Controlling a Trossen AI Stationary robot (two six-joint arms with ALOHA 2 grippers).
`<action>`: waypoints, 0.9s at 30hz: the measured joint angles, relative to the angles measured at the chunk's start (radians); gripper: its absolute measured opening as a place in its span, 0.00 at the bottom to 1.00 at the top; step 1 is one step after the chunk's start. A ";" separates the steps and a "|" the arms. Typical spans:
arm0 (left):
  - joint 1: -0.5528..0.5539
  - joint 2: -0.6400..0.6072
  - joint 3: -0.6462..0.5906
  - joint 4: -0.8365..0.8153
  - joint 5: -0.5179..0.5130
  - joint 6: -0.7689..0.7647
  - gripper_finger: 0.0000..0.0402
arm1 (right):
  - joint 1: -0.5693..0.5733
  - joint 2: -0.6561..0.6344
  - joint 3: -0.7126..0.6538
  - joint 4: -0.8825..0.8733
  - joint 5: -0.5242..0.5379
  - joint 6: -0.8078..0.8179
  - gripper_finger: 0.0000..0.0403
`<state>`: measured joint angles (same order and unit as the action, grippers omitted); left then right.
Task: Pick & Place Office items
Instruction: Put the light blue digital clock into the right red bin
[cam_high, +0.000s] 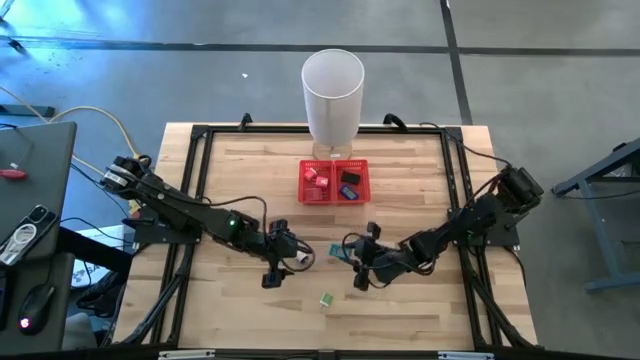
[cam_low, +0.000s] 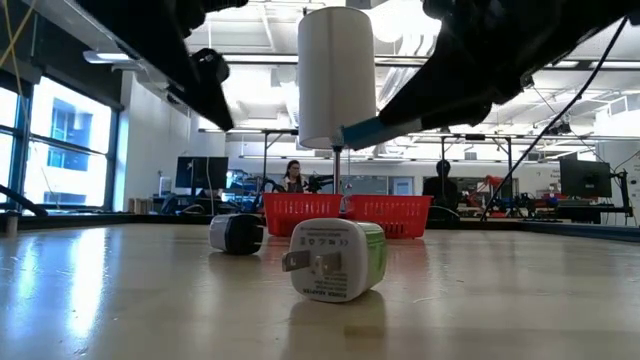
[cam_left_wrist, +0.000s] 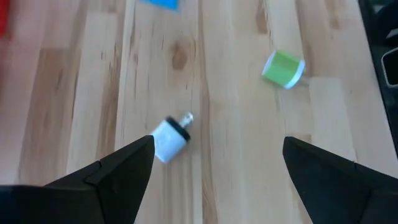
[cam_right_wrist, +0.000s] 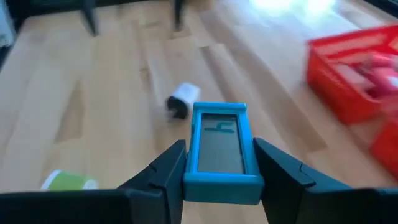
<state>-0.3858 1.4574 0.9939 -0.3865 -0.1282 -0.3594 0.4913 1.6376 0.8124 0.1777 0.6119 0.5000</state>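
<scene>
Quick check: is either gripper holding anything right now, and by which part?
The right gripper holds the blue item, fingers clamped on its two long sides near one end. The left gripper is open above the white plug, holding nothing.

Pale wooden plank worktop (cam_high: 400, 310) edged by a black metal frame (cam_high: 197, 150), standing on a grey concrete floor (cam_high: 560, 60) crossed by dark seam lines. Beside it, a dark side desk (cam_high: 30, 210) strewn with small gear, plus trailing yellow cables (cam_high: 115, 125). Beyond the worktop, a large open workshop: tall windows (cam_low: 60, 150) at one side letting in daylight, white ceiling (cam_low: 270, 40) hung with bright strip lights (cam_low: 125, 58), dark monitors (cam_low: 200, 172) on distant benches. Far back, a seated person (cam_low: 293, 176).
</scene>
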 joint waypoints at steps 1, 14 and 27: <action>-0.005 0.000 0.000 -0.011 0.000 -0.007 0.86 | 0.000 -0.017 0.000 -0.030 0.015 0.020 0.36; -0.079 0.000 -0.001 -0.084 0.000 -0.016 0.86 | -0.117 -0.192 0.000 -0.252 0.115 0.083 0.36; -0.117 0.000 -0.001 -0.084 0.000 -0.016 0.86 | -0.441 -0.200 0.000 -0.356 -0.015 0.106 0.36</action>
<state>-0.5030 1.4578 0.9928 -0.4707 -0.1280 -0.3752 0.0501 1.4380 0.8124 -0.1780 0.5966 0.6064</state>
